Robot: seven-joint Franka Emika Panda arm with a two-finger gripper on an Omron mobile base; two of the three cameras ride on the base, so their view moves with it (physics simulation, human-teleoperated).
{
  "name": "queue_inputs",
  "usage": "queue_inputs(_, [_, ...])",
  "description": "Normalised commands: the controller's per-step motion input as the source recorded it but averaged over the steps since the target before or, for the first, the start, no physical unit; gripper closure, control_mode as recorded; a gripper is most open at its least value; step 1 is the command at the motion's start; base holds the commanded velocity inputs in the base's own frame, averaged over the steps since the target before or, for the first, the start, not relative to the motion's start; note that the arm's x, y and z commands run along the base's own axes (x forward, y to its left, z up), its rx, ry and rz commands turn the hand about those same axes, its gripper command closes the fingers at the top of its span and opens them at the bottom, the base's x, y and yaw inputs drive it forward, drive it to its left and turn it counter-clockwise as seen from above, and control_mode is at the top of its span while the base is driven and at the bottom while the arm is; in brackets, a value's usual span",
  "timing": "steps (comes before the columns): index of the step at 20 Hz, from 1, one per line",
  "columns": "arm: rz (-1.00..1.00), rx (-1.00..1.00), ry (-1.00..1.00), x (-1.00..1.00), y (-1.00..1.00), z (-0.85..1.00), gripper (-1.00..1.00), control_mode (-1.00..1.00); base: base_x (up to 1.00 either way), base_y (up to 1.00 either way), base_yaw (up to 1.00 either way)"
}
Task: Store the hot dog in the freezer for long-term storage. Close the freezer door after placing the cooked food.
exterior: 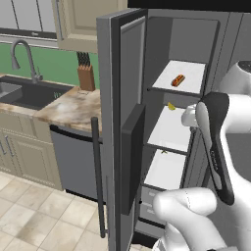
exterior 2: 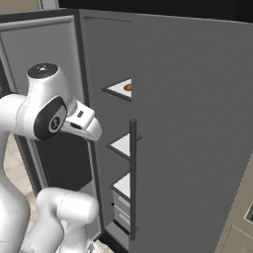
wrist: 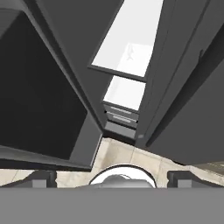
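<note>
While the hot dog (exterior: 178, 80) lies on the freezer's (exterior: 196, 44) top shelf, the rigid, heavy-looking freezer door (exterior: 128, 147) is best pushed near its handle (exterior: 98, 176) by the empty, wide-open end effector (wrist: 113, 178).

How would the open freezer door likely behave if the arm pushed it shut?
The freezer door is tall, narrow and stands wide open, so it would probably swing stiffly on its hinge rather than flex. The dispenser block suggests some weight. Its long bar handle could be hooked or pushed.
</note>
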Motion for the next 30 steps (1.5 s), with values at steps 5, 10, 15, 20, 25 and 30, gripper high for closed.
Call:
queue_inputs(5, [0.05, -0.13, 0.19, -0.62, 0.17, -0.08, -1.0, -1.0, 0.0, 0.0, 0.0])
queue_inputs(10, [0.0, -0.02, 0.16, -0.42, 0.02, -0.58, -1.0, -1.0, 0.0, 0.0, 0.0])
queue_inputs(15, [0.0, 0.03, 0.1, -0.16, 0.0, -0.51, -1.0, -1.0, 0.0, 0.0, 0.0])
queue_inputs(20, [0.0, 0.0, 0.11, -0.06, 0.06, -0.41, -1.0, -1.0, 0.0, 0.0, 0.0])
queue_inputs(25, [0.0, 0.0, 0.11, 0.0, 0.11, -0.23, -1.0, -1.0, 0.0, 0.0, 0.0])
queue_inputs(30, [0.02, 0.0, 0.05, -0.06, 0.09, -0.06, -1.0, -1.0, 0.0, 0.0, 0.0])
